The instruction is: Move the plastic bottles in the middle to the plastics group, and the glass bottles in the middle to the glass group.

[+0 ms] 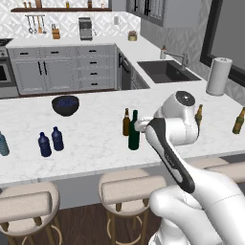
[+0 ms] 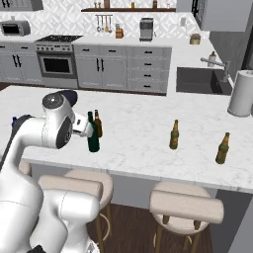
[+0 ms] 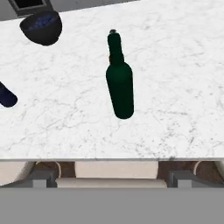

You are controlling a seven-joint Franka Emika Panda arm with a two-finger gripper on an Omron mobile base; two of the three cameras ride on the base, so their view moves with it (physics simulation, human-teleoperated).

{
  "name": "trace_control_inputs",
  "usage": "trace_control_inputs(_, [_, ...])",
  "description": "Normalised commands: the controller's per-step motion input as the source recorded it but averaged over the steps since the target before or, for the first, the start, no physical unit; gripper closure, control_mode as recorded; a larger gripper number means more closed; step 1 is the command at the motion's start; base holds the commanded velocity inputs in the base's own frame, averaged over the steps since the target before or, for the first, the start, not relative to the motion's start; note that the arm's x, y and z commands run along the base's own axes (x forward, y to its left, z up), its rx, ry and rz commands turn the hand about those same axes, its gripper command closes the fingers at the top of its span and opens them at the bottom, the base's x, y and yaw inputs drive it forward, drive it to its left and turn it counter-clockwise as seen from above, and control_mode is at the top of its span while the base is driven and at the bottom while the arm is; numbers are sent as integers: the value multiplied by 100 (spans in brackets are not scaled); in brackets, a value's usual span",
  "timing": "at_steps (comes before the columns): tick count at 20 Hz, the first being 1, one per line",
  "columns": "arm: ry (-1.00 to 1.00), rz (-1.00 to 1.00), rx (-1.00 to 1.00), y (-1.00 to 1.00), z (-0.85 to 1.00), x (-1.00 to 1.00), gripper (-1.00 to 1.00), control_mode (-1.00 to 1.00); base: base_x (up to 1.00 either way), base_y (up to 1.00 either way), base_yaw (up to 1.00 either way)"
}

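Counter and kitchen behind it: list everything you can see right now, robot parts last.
tall wine bottle: 1, dark green, mid-counter, upright
brown bottle: 1, just behind the wine bottle
blue bottles: 2, dark blue, counter left
teal bottle: 1, pale, far left edge
beer bottles: 2, olive and amber, counter right
bowl: 1, black, behind blue bottles
paper-towel roll: 1, white, by sink
sink: 1, dark
stools: tan, below the counter
arm: white; tool open

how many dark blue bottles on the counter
2: both dark blue bottles stand side by side near the counter's left front, one nearer the edge, the other just behind. The arm may hide others.
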Motion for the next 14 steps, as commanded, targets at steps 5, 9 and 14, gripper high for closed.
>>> trace_control_inputs(5, [17, 3, -10, -27, 1, 0, -100, -100, 0, 0, 0])
trace_control_inputs(9, [-7, 0, -2, -11, -10, -1, -100, -100, 0, 0, 0])
trace_control_inputs(14, [-12, 0, -4, 9, 0, 15, -100, -100, 0, 0, 0])
